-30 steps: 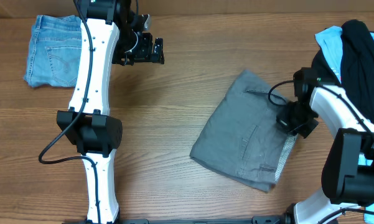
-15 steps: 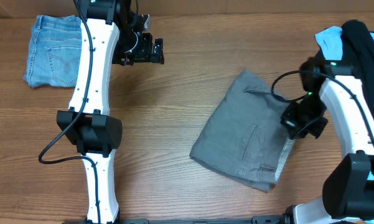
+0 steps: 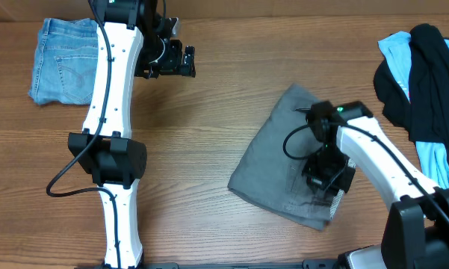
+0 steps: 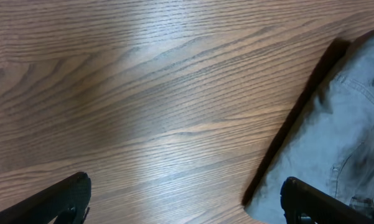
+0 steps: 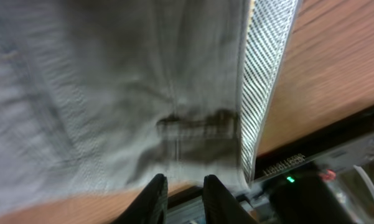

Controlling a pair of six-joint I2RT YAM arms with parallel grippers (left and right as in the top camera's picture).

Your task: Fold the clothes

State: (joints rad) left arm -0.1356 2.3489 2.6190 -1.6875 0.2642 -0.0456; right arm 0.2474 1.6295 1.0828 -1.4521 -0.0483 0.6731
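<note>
**Operator:** How do my right jaws stand?

**Spotter:** Your right jaws are only a narrow slit apart, and nothing sits between them. Your fingertips [image 5: 154, 198] hang close over the grey shorts [image 3: 280, 161], though I can't tell whether they touch the cloth. Just ahead of your fingertips there is a dark stitched patch [image 5: 199, 124] in the fabric. Beside that patch runs the waistband lining [image 5: 269, 74], a pale woven strip along the edge of the shorts. Past the strip you see the bare table [image 3: 209, 157].

**Operator:** And my left jaws?

**Spotter:** Your left jaws are spread wide and hold nothing. One finger [image 4: 56, 202] shows at each lower corner of the left wrist view, and there is wood grain and a corner of the grey shorts under the gap between them. One edge of the grey shorts shows off to the side, ahead of one finger and apart from both.

**Operator:** Where are the other clothes?

**Spotter:** The denim shorts [image 3: 60, 60] lie flat on the far side of your left arm from its jaws, well apart from the grey pair. The black garment [image 3: 429, 75] is draped over the pale-blue garment [image 3: 394, 48] out beyond your right jaws. That heap sits at the table's edge, clear of the grey shorts.
</note>
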